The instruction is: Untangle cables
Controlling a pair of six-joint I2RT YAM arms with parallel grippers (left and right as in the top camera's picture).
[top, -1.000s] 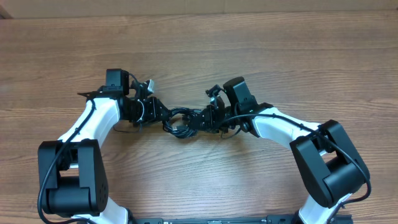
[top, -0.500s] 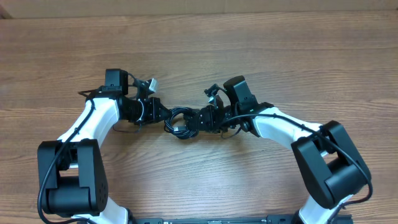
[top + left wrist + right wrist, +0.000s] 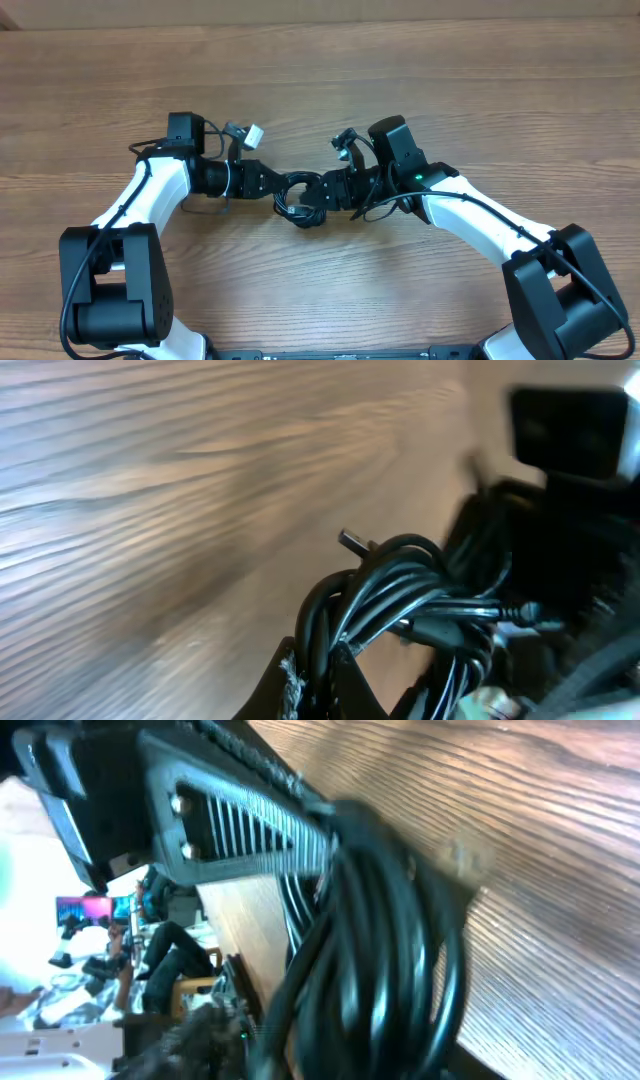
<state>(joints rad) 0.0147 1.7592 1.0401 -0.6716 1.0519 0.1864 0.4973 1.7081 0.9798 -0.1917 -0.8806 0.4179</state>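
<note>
The left pincer (image 3: 277,189) is shut tight on the cables (image 3: 300,207). They are held as a small black bunch right at its tips, over the wooden table (image 3: 320,80). The cords are judged to be light, thin and bendy, with loops that can catch on each other. One loose loop at the edge of the bunch is best pinched, not the whole lump. The right pincer (image 3: 322,190) is pushed up against the far side of the bunch. How wide it is cannot be told. No box or bowl is seen.

A brown wood-grain counter (image 3: 420,70) fills the view. 1 bunch of black cables (image 3: 298,200) sits low over its middle; whether it rests on the wood cannot be told.
</note>
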